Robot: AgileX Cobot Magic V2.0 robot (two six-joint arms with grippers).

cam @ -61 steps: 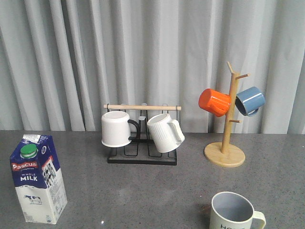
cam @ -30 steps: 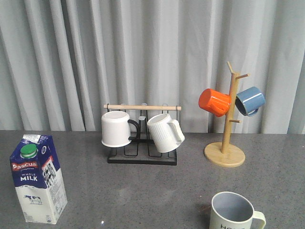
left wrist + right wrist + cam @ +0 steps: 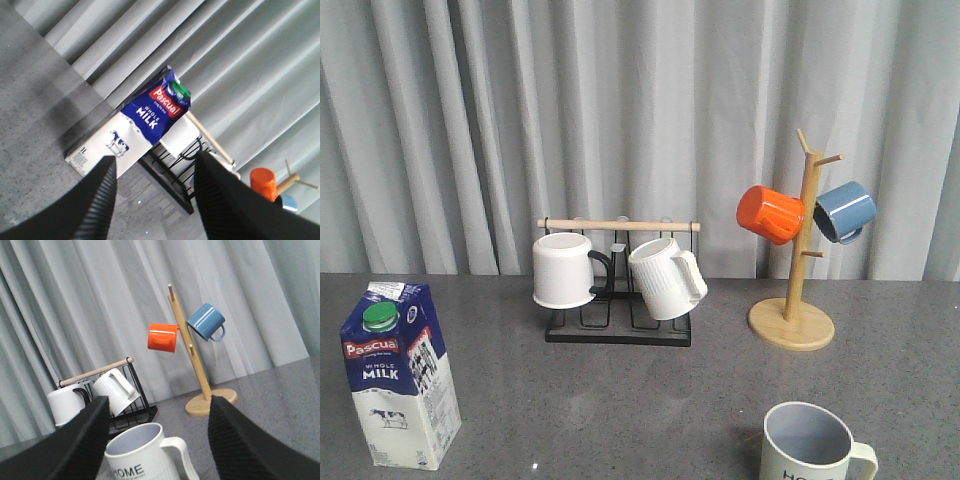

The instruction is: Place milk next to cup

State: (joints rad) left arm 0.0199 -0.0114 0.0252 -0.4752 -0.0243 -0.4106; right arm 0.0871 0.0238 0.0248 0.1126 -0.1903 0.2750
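Observation:
The milk [image 3: 400, 375] stands upright at the front left of the grey table: a carton with dark blue top, white lower half and green cap. The cup [image 3: 807, 444] sits at the front right, cream with a greyish-blue inside and its handle pointing right. Neither gripper shows in the front view. In the left wrist view my left gripper [image 3: 152, 172] is open, with the milk [image 3: 135, 127] ahead of its fingers and apart from them. In the right wrist view my right gripper [image 3: 159, 412] is open, with the cup [image 3: 142, 455], lettered "HOME", just ahead between the fingers and untouched.
A black wire rack [image 3: 618, 300] with a wooden bar holds a plain white mug [image 3: 564, 270] and a ribbed white mug [image 3: 665, 278] at the middle back. A wooden mug tree [image 3: 792, 322] at the back right carries an orange mug [image 3: 770, 214] and a blue mug [image 3: 844, 211]. Grey curtains hang behind.

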